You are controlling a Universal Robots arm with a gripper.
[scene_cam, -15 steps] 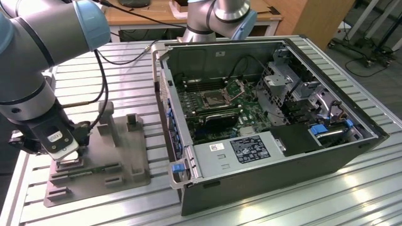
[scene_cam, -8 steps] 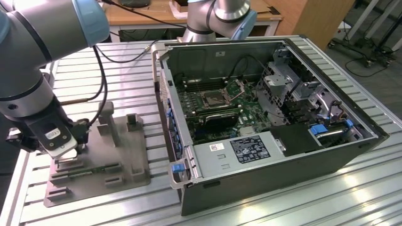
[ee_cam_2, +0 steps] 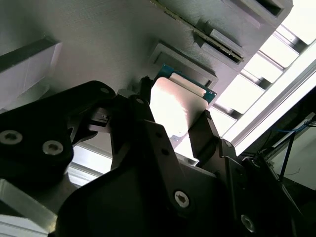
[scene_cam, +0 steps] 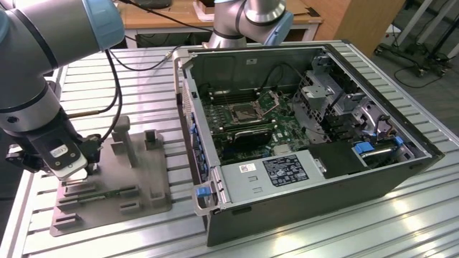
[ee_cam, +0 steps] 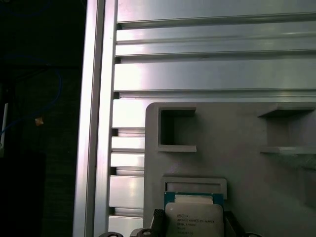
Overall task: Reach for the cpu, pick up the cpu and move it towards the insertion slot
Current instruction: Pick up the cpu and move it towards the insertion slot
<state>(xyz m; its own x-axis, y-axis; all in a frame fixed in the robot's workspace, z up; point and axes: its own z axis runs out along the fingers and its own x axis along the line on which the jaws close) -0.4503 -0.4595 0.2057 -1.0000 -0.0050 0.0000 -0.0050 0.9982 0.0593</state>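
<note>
Tool (ee_cam_2: 174,103) grips the cpu (ee_cam: 194,219) at its pocket in the grey tray (scene_cam: 143,188). Reach and grasp look done. The insertion slot (scene_cam: 242,112), toward 2 o'clock inside the computer case (scene_cam: 308,209), is well apart.

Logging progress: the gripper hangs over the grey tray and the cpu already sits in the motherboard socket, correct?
No: the cpu is at the grey tray, right at the gripper, as both wrist views show. The gripper does hang over that tray.

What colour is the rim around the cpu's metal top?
Teal green; the cpu shows it best in the second wrist view.
</note>
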